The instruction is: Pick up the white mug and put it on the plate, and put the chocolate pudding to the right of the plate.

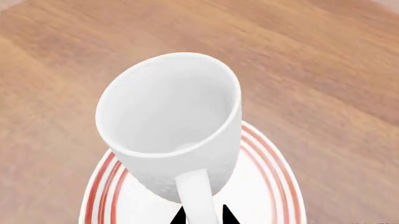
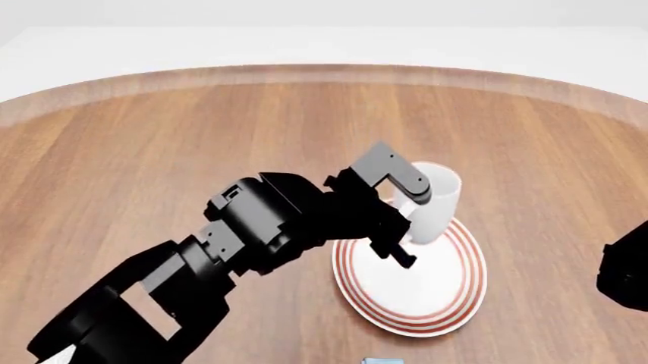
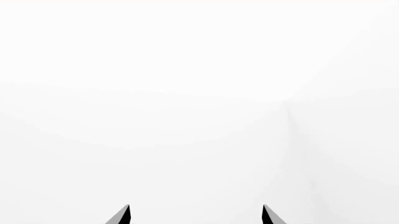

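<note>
The left gripper pinched the glossy white ceramic mug by its handle, tilted over the red-ringed round plate for placing. The right gripper stood wide open, empty.

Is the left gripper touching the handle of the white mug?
Touching. In the left wrist view, the left gripper has a dark finger against each side of the white mug's handle, no gap visible, over the plate.

left gripper clamped tight, arm stretched forward; right gripper spread wide (fingertips well apart)
</note>
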Robot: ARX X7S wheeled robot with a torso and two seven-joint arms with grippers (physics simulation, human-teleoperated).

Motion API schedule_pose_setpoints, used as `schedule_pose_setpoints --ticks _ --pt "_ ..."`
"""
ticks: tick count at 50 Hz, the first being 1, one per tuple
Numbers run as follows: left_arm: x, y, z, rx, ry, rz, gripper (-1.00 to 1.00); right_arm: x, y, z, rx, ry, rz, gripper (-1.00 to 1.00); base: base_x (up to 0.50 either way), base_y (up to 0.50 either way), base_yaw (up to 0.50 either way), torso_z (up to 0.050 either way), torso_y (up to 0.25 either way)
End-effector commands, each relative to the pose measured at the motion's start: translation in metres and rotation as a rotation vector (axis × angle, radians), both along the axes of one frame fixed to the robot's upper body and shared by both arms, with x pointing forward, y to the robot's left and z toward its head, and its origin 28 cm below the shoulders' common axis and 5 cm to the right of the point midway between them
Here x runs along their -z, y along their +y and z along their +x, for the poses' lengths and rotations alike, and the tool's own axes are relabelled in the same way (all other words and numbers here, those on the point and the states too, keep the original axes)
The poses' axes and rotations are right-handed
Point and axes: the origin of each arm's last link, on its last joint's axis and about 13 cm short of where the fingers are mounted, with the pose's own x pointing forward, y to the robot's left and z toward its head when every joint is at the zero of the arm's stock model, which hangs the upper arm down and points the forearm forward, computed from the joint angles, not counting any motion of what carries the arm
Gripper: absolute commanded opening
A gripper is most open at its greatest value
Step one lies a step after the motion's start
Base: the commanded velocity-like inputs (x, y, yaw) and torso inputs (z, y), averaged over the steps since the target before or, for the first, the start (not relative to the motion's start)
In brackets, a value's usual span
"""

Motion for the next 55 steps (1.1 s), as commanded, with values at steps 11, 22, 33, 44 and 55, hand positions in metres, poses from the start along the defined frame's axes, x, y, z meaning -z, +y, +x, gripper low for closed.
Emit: schedule_pose_setpoints --ticks 11,22,33,44,55 --pt "0.024 -0.005 0.002 0.002 0.024 0.038 -1.0 0.0 0.0 0.0 -0.001 0.002 0.0 1.0 0.0 0.0 0.0 0.0 0.001" --pt "0.037 -0.006 0.003 0.004 0.038 0.05 -1.0 0.001 0.0 0.0 -0.003 0.004 0.001 1.0 0.0 0.0 0.0 0.0 0.0" --pt "0.047 -0.004 0.004 -0.008 0.049 0.047 -1.0 0.002 0.001 0.0 -0.006 0.005 -0.001 1.0 0.0 0.0 0.0 0.0 0.0" --pt "0.05 -0.002 0.005 -0.038 0.037 0.045 1.0 0.002 0.001 0.0 -0.011 0.005 -0.002 1.0 0.0 0.0 0.0 0.0 0.0" --pt "0.053 -0.002 0.005 -0.044 0.029 0.054 1.0 0.003 0.001 0.0 -0.011 0.006 -0.002 1.0 0.0 0.0 0.0 0.0 0.0"
